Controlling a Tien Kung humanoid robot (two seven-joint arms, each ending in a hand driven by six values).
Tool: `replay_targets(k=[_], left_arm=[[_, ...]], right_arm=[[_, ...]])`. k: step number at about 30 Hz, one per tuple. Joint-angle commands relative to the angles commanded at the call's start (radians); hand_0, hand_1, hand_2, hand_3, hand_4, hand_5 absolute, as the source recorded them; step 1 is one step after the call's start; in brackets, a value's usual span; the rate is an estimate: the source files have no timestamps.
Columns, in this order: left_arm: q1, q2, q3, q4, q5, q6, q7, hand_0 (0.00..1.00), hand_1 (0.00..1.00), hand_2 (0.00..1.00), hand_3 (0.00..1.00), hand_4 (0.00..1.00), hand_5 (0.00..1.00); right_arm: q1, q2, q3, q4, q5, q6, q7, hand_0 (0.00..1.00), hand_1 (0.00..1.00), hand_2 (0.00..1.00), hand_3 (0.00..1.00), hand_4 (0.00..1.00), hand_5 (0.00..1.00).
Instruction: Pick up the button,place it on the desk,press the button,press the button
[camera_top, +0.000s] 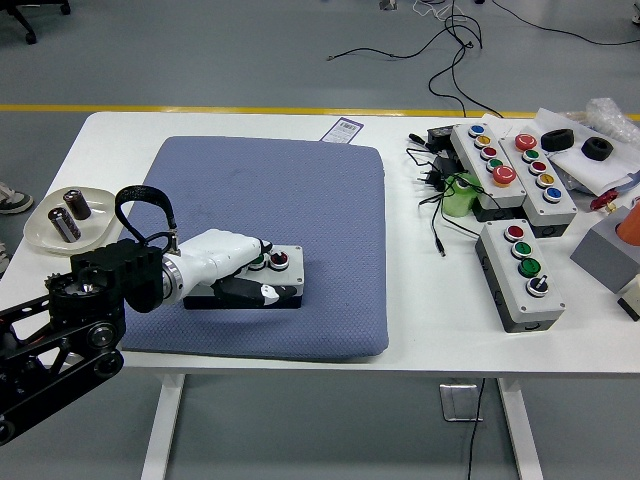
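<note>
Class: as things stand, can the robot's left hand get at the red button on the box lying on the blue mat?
Probably yes. The left hand already lies over the button box, fingers beside the red button, with nothing between them.

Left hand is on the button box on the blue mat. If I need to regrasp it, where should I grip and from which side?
Grip the button box across its long front and back walls, coming from the left hand's side, above. It lies flat on the blue mat, buttons facing up, so the plain walls probably give the safest hold.

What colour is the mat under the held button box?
Blue-grey mat, seen in the head view.
</note>
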Motion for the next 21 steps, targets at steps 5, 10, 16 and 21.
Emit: replay_targets(k=[5,10,16,21], left_arm=[[0.004,0.002,-0.012,-0.010,0.015,0.049,-0.018,0.034,0.002,0.002,0.782,0.755,0.998],[0.018,0.001,-0.093,-0.053,0.018,0.184,-0.065,0.034,0.002,0.002,0.782,0.755,0.998],[0.024,-0.005,-0.210,-0.053,-0.093,0.415,-0.131,0.032,0.002,0.002,0.805,0.756,0.998],[0.023,-0.017,-0.284,0.036,-0.280,0.622,-0.267,0.101,0.207,0.267,0.998,0.735,0.998]], right_arm=[[0.000,0.001,0.003,0.000,-0.002,0.000,0.000,0.621,0.685,0.729,0.640,0.351,0.151],[0.000,0.001,0.005,0.000,-0.004,0.000,0.000,0.621,0.685,0.729,0.640,0.351,0.151],[0.001,0.001,0.003,0.000,-0.002,0.000,0.001,0.623,0.685,0.729,0.639,0.351,0.151],[0.002,0.000,0.002,0.000,0.000,0.000,0.001,0.623,0.685,0.729,0.639,0.351,0.151]])
